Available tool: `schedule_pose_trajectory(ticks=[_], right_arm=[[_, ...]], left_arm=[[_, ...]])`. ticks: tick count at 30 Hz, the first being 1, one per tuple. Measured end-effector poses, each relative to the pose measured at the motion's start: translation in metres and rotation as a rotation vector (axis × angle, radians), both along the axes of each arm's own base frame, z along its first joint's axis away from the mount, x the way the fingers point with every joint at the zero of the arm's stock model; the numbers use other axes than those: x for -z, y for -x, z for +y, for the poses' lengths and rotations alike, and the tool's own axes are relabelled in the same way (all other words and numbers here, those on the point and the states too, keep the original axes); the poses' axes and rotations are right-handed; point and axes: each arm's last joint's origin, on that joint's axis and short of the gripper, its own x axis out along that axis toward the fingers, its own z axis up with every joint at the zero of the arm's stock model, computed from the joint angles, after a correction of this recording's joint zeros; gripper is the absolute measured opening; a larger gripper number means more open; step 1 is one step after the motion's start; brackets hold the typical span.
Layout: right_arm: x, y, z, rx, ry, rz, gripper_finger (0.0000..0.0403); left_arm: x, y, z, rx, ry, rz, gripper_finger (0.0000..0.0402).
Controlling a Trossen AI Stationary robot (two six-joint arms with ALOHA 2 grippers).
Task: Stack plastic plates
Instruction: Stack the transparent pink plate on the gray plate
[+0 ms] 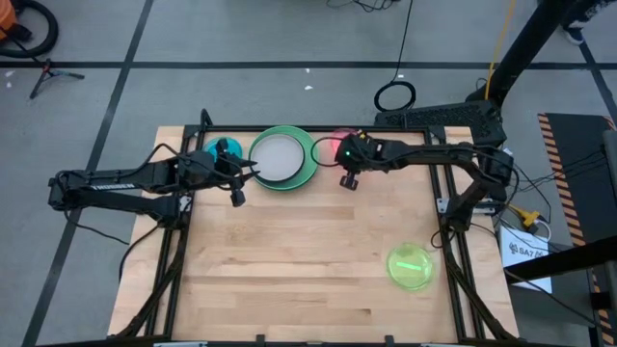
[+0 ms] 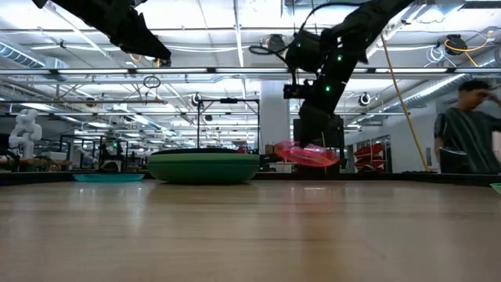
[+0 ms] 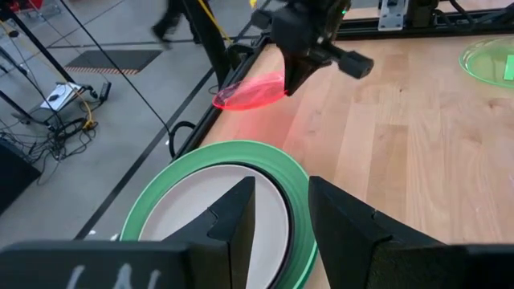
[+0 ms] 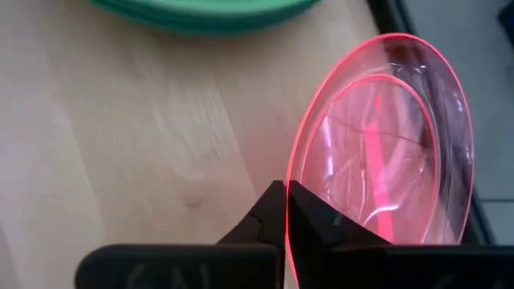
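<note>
Right claw [image 4: 286, 210] pinching tilted pink plate [image 4: 393, 144]

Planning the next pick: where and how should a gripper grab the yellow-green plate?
Grip the yellow-green plate by its rim, one finger over and one under, as the right gripper now pinches the pink plate. It lies flat and shallow, alone near the table's right edge, so the right arm probably suits.

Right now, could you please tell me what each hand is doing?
Left hand: open, empty, over the green plate stack.
Right hand: closed on the pink plate.
</note>
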Motion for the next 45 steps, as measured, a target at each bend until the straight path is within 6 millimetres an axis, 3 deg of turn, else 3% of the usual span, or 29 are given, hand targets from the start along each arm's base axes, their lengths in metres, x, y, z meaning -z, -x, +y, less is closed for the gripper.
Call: schedule_pose_trajectory(ticks=[8, 23, 33, 45], right_arm=[[-0.026, -0.008, 0.018, -0.046, 0.077, -0.055, 0.0000], [-0.069, -0.028, 0.031, -0.126, 0.119, -0.140, 0.0000], [-0.070, -0.038, 0.036, -0.158, 0.129, -0.150, 0.0000], [-0.070, -0.068, 0.030, -0.208, 0.150, -0.114, 0.0000]], left_arm=[[0.000, 0.000, 0.000, 0.002, -0.004, -0.002, 0.0124], [-0.002, -0.001, 0.000, 0.005, -0.013, -0.014, 0.0124], [-0.002, -0.001, 0.000, 0.007, -0.017, -0.020, 0.0124], [-0.002, -0.001, 0.000, 0.007, -0.017, -0.019, 0.0124]])
